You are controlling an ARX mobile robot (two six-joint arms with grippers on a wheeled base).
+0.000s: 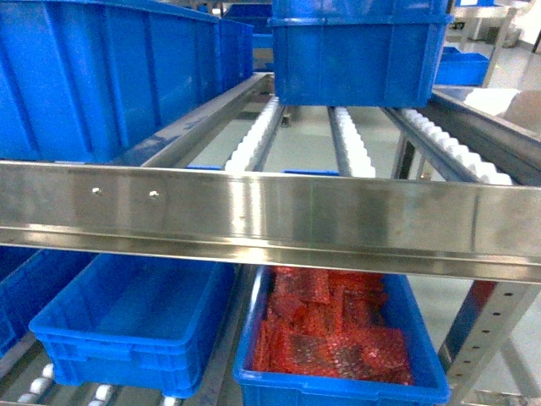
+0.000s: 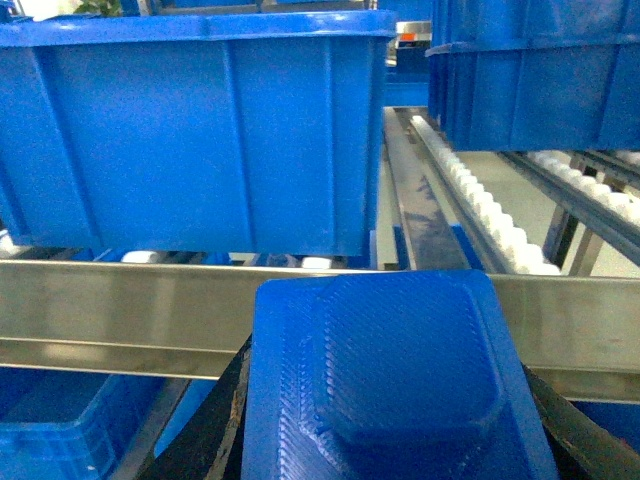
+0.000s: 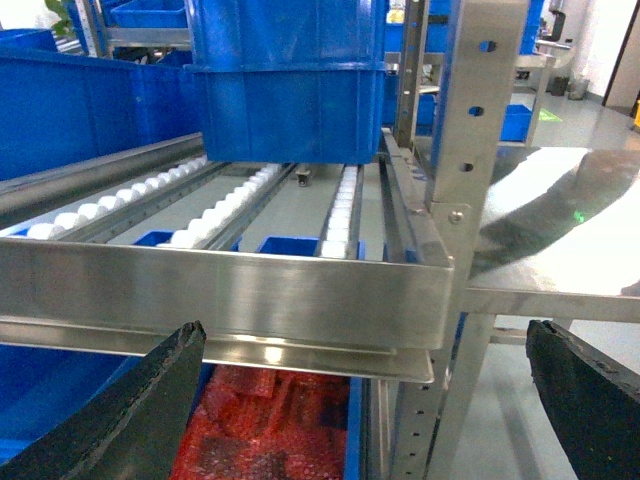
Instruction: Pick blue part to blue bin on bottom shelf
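Left gripper (image 2: 395, 470) closed around blue part (image 2: 395, 380), dark fingers (image 2: 205, 430) flanking both sides; I see it level with steel front rail (image 2: 120, 310), part's raised octagonal face toward camera. Its lower end cut off, long axis unclear. Right gripper (image 3: 365, 400) spread wide, nothing between fingers. Below rail, on bottom shelf (image 1: 228, 355), empty blue bin (image 1: 135, 317) beside bin of red parts (image 1: 334, 338). Arms unseen in head view.
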